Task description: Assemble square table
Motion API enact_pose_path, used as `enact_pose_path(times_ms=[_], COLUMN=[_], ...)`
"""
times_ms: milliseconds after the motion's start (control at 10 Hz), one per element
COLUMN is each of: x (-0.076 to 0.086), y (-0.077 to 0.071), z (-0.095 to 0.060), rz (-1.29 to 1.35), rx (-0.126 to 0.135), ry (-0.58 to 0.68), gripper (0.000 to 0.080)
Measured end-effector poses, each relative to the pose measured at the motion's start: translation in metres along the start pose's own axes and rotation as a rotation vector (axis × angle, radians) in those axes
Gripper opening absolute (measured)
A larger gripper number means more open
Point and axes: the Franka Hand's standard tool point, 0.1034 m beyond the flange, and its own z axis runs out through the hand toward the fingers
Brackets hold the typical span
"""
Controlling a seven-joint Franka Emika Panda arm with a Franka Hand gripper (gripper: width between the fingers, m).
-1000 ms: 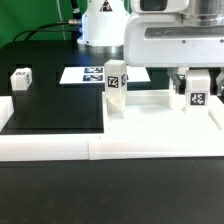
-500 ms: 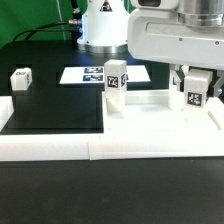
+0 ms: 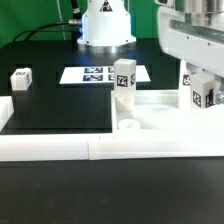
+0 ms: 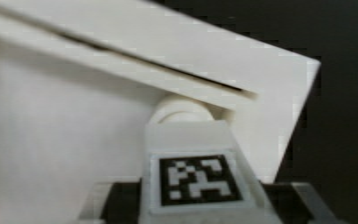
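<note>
surface: a black table top (image 3: 50, 105) fenced by a low white border wall (image 3: 60, 148), with a white robot base (image 3: 105, 20) at the back.
slab: the large thick white square slab (image 3: 165, 115) lies flat against the border wall, on the exterior view's right.
gripper: the two-finger gripper (image 3: 200, 78) is clamped onto a small white tagged block, the held leg (image 3: 204, 96). the wrist view shows its tag face between the dark fingers (image 4: 297, 196).
held leg: upright at the slab's near corner on the exterior view's right. whether it is seated there cannot be told.
second leg: small, white and tagged, the second leg (image 3: 124, 80) stands upright at the slab's far corner on the exterior view's left.
third leg: the third leg (image 3: 20, 80), a small white tagged block, rests on the black top, well apart from the slab.
marker board: the flat white marker board (image 3: 100, 73) lies beyond the slab.
hole: one round hole (image 3: 127, 126) is open in the slab's near left corner.
progress: likely about midway. two legs look placed, one is in hand, and one remains.
count: one slab, four legs in view, one open hole.
</note>
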Motion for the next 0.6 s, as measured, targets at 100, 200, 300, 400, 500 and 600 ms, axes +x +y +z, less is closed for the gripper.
enact_pose_path(times_ms=[100,200,300,400,500,600], x=[-0.0005,-0.0018,-0.0035,-0.0034,-0.0042,-0.0076], y=[0.0001,0.0004,0.0002,0.0004,0.0011,0.0073], z=[0.0001,0.0001,0.0003,0.0007,0.0014,0.0014], rz=[0.072,0.172,0.245,0.234,0.133,-0.092], rx=[0.005,0.010,0.011,0.011,0.006,-0.045], ry=[0.003,0.004,0.005,0.005,0.006,0.009], gripper=[0.0289,0.0289,0.0289,0.0289,0.0446,0.0572])
